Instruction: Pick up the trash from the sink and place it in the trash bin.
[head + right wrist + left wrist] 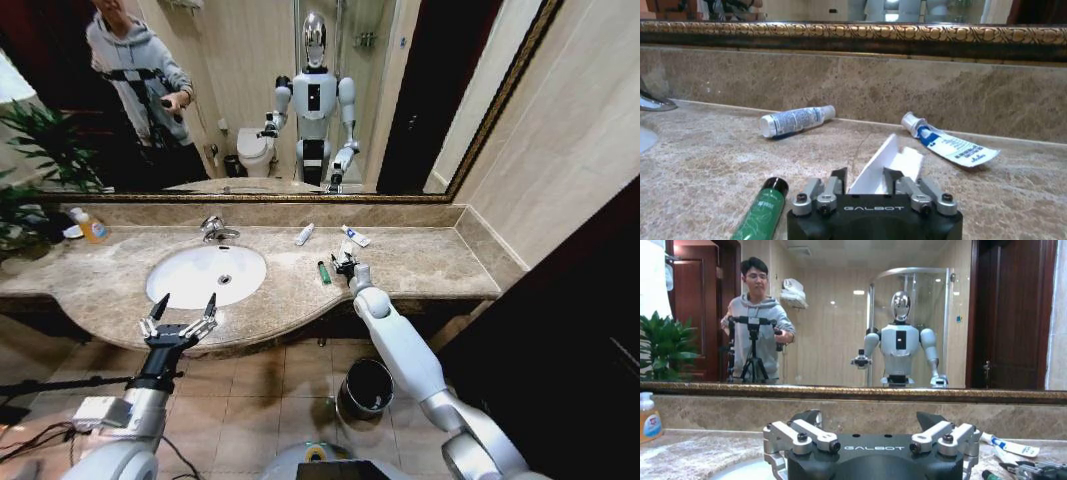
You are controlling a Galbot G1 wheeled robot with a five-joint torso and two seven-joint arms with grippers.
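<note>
Near the counter's front edge, right tool [346,266] closing on white paper [888,162]

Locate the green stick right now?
In the head view the green stick lies on the marble counter right of the sink, just left of the right hand.

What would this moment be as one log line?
right end effector: closing on white paper, countertop | left end effector: open, at sink front | green stick, tubes: on counter | bin: on floor
</note>
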